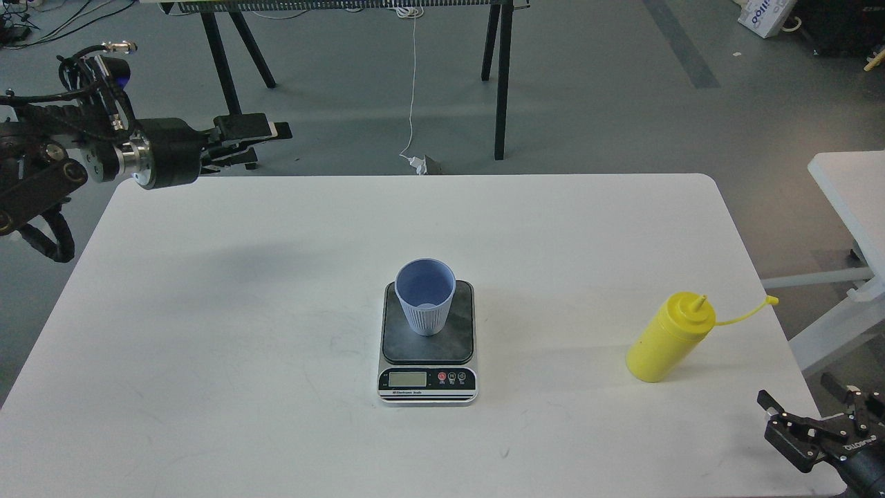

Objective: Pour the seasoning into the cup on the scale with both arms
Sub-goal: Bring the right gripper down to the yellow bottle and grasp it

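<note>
The light blue-grey ribbed cup (425, 308) stands upright on the dark plate of the scale (429, 354) at the table's middle. The yellow seasoning bottle (669, 340) stands on the table at the right, its nozzle uncovered and its cap strap hanging out to the right. My left gripper (257, 140) hovers over the table's far left corner, far from the cup, open and empty. My right gripper (800, 395) shows at the bottom right corner, below and right of the bottle, fingers apart and empty.
The white table (276, 242) carries only the scale, cup and bottle. A second white table (854, 187) stands to the right. Black trestle legs (501, 76) and a white cable (413, 90) lie on the floor behind.
</note>
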